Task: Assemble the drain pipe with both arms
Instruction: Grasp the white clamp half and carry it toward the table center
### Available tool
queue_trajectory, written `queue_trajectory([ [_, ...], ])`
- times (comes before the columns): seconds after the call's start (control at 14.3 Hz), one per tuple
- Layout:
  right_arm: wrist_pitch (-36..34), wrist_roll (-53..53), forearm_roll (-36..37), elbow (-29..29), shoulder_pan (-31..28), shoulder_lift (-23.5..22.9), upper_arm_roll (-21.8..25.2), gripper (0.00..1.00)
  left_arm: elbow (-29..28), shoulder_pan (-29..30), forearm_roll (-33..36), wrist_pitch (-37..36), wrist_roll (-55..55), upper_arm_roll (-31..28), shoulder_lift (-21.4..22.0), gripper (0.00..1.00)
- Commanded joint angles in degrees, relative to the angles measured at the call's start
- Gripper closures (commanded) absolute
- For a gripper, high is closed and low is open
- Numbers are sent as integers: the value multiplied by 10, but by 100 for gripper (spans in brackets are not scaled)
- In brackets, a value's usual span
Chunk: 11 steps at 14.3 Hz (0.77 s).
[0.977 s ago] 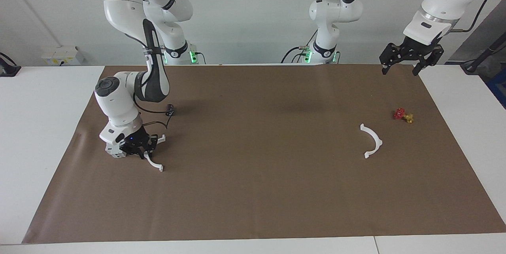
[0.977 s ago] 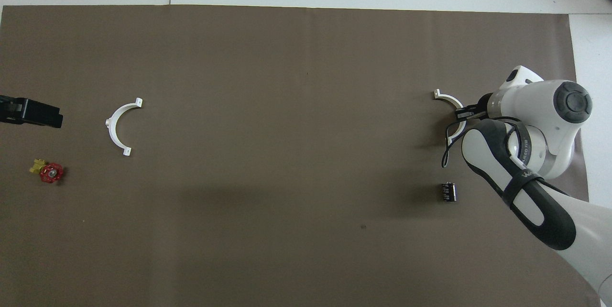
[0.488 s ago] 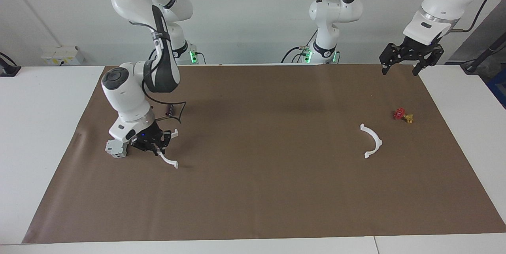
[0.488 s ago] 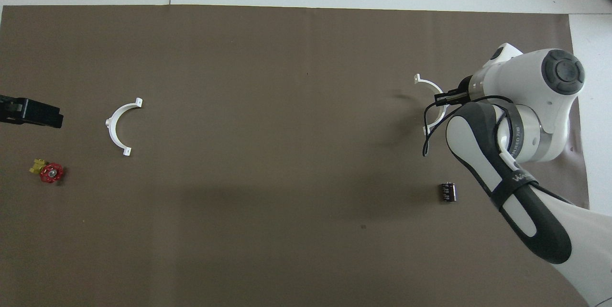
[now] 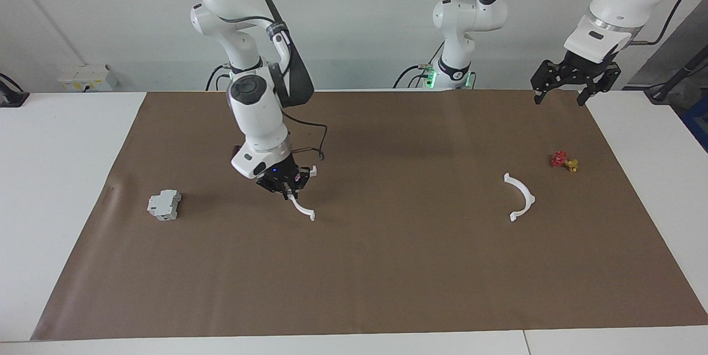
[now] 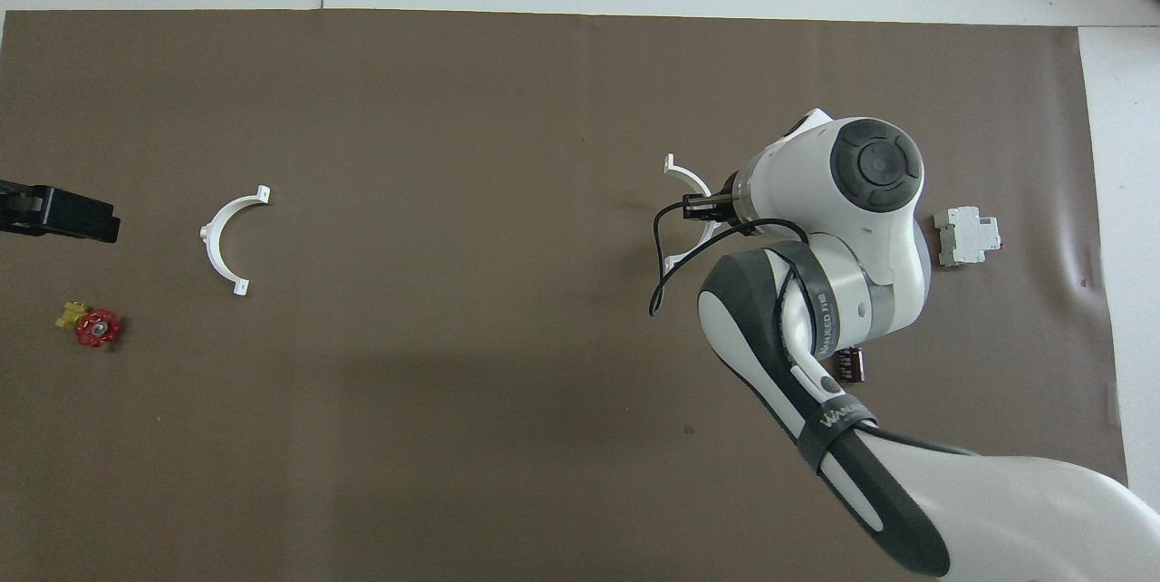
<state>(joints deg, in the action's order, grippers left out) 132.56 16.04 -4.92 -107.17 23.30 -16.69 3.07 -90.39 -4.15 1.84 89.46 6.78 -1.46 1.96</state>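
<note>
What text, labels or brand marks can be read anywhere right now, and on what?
Dark strap on the right arm: white lettering, too blurred to read.
Band round the same arm's wrist: white lettering, too small to read.
Grey-white block: no readable marking.
Nothing else carries text.

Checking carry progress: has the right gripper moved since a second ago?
Yes. The right gripper, shut on a half-ring, moved away from the grey block toward the table's middle.
</note>
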Motion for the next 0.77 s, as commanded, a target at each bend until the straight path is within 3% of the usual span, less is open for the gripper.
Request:
queue_trajectory([
  [0.0, 1, 76, 25, 14, 42, -18, 3, 100, -11, -9, -8, 5, -1, -6, 9, 0],
  [0.21, 3, 172, 91, 63, 73, -68, 2, 100, -12, -9, -8, 4, -2, -5, 9, 0],
  [0.7, 29, 186, 132, 55, 101, -98, 2, 100, -11, -9, -8, 2, -12, -1, 9, 0],
])
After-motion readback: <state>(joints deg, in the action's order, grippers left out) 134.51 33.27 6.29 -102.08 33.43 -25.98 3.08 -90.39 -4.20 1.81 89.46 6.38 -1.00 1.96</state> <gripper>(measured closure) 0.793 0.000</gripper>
